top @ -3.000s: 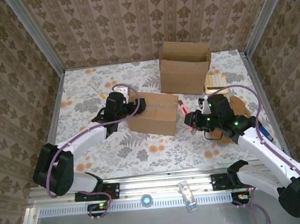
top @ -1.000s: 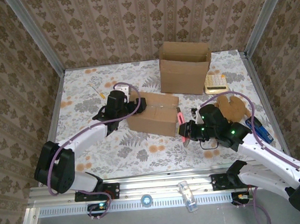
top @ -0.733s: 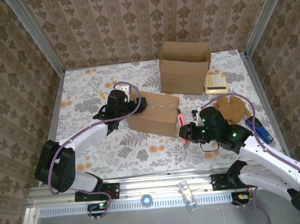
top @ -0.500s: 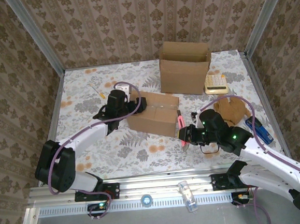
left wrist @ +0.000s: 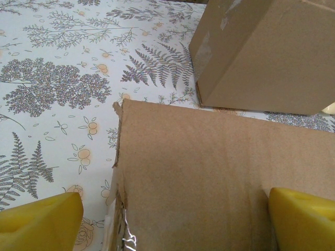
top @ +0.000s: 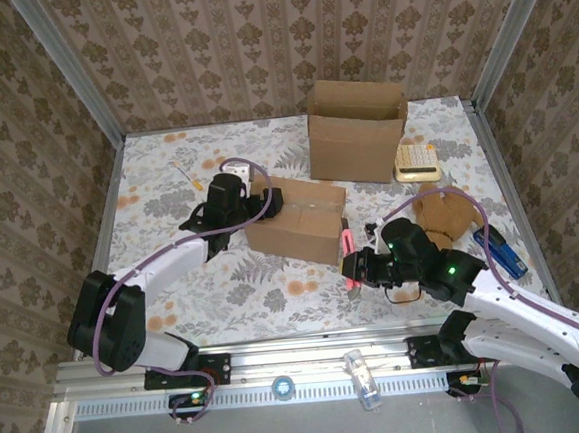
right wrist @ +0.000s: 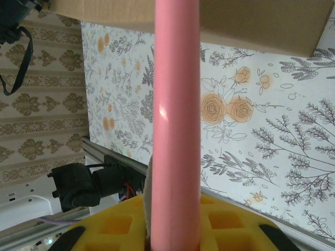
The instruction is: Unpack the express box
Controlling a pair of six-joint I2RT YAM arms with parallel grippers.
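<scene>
Box [top: 292, 224] shut, mid-counter [top: 164, 277]. Left claw [top: 240, 198] at box's left end. Its yellow fingers [left wrist: 44, 219] are spread wide, released, with box corner between them; cannot tell if touching. Right claw [top: 355, 271] low over counter, clenched on pink stick [top: 347, 244]. Stick points away from claw, just beside box's right end. Open box [top: 355, 136] stands behind, apart. Calculator [top: 416, 160] and brown plush [top: 446, 214] lie right of box.
</scene>
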